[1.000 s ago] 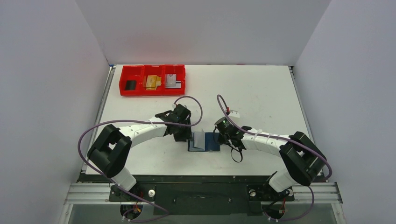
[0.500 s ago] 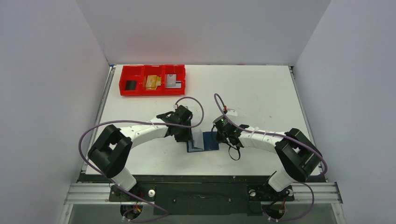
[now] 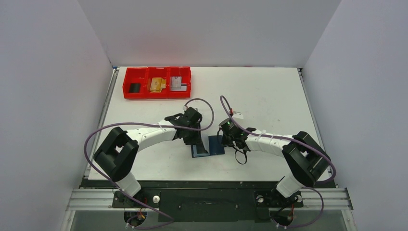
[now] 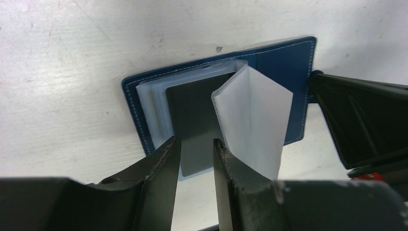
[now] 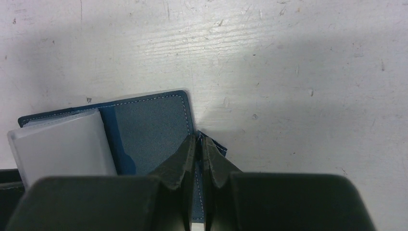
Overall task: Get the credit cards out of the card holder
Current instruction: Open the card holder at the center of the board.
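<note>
The card holder (image 3: pixel 216 145) lies open on the table, navy outside with blue-grey inside (image 5: pixel 149 130). My right gripper (image 5: pixel 199 137) is shut on its right edge by the strap tab. A dark credit card (image 4: pixel 192 115) lies inside a clear sleeve, under my left gripper (image 4: pixel 196 143). That gripper's jaws stand narrowly apart right over the card's near end, and no pinch on it shows. One clear sleeve (image 4: pixel 252 120) is folded up beside the right finger (image 4: pixel 226 163). In the top view the left gripper (image 3: pixel 197 139) covers the holder's left half.
A red three-compartment tray (image 3: pixel 157 94) stands at the far left of the table. It holds a black card (image 3: pixel 134 87), a tan-gold one (image 3: pixel 156 84) and a silvery one (image 3: pixel 178 83). Grey walls enclose the table on three sides.
My left gripper has moved right, over the holder's left half, and its jaws have narrowed a little. The right gripper has shifted slightly left with the holder's edge.
</note>
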You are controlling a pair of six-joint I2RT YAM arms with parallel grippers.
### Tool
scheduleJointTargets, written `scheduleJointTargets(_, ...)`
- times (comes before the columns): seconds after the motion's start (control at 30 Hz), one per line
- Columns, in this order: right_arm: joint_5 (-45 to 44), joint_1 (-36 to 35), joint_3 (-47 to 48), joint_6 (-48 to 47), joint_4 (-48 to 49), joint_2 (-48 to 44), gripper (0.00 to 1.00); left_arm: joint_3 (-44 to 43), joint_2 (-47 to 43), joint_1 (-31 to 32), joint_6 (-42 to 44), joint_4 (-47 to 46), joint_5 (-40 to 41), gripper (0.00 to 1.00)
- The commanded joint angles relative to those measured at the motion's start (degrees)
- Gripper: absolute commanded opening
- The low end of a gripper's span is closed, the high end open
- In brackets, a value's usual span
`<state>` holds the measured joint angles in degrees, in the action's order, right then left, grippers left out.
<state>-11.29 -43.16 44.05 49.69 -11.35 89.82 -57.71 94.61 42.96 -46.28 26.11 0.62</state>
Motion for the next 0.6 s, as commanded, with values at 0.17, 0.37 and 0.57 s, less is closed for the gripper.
scheduleJointTargets(0.17,2.5,-0.3,1.7,-1.2,2.1,0.2,0.00,-5.8,2.4,1.3,0.7,-1.3,-0.6,0.29)
scheduleJointTargets(0.37,2.9,1.0,1.4,-1.1,2.1,-3.4,0.06,-7.6,4.3,2.3,1.0,-1.6,-0.6,0.29)
scheduleJointTargets(0.57,3.9,2.9,0.7,-1.0,1.7,-8.6,0.22,-10.1,6.4,2.9,1.0,-2.1,-3.5,0.29)
